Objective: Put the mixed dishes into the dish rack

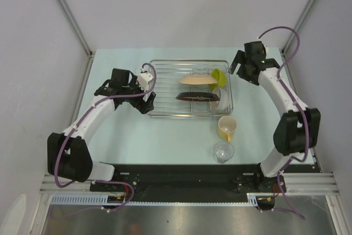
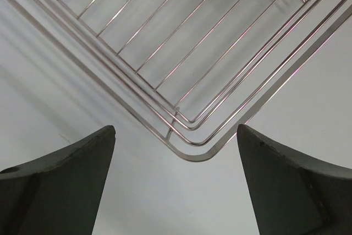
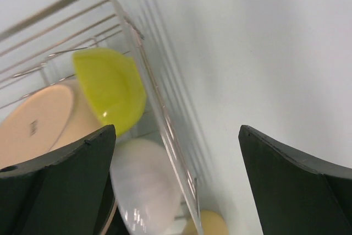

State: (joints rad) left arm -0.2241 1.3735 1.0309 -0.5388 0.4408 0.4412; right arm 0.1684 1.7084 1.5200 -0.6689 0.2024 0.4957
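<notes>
Pale green tabletop carries the dish rack (image 1: 165, 89) at its middle. A tan plate (image 1: 195, 80), dark-red-rimmed plate (image 1: 193, 97), lime-green bowl (image 1: 218, 76) and white bowl (image 1: 221, 100) stand on edge along its right side (probably to leave room). The yellow mug (image 1: 226, 127) and clear glass (image 1: 223, 151) wait outside, off its near-right corner. The left gripper (image 2: 176, 130) hovers at the rack's near-left corner and the right gripper (image 3: 176, 130) by its far-right corner, both spread wide and empty.

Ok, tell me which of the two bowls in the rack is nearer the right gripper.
The lime-green bowl, in the dish rack's far right corner beside the right gripper; the white bowl sits further toward the arm bases.
</notes>
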